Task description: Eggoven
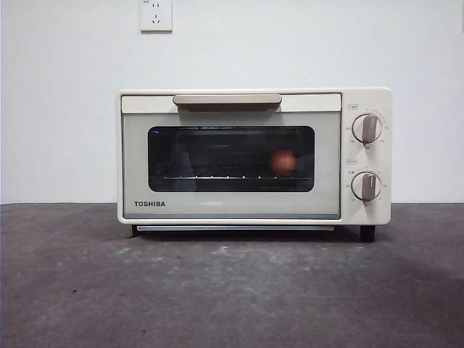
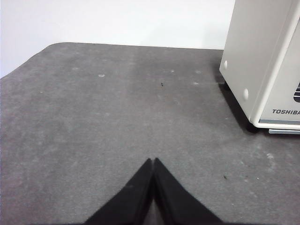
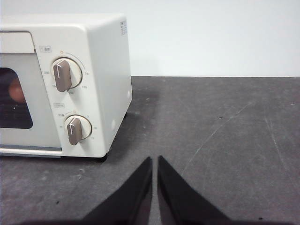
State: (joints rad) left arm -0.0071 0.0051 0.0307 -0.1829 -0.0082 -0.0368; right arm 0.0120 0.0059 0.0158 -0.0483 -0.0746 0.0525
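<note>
I see the egg (image 1: 283, 162) inside the shut oven (image 1: 254, 156), on its rack at 3 o'clock. My left gripper (image 2: 153, 161) and right gripper (image 3: 154, 159) wait over the surface (image 1: 232, 290), jaws closed, holding nothing.

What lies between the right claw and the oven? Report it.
Only bare dark tabletop. In the right wrist view, the right claw, jaws together, points past the toaster oven's knob end, with nothing on the stretch between. The egg sits inside, behind the shut door.
</note>
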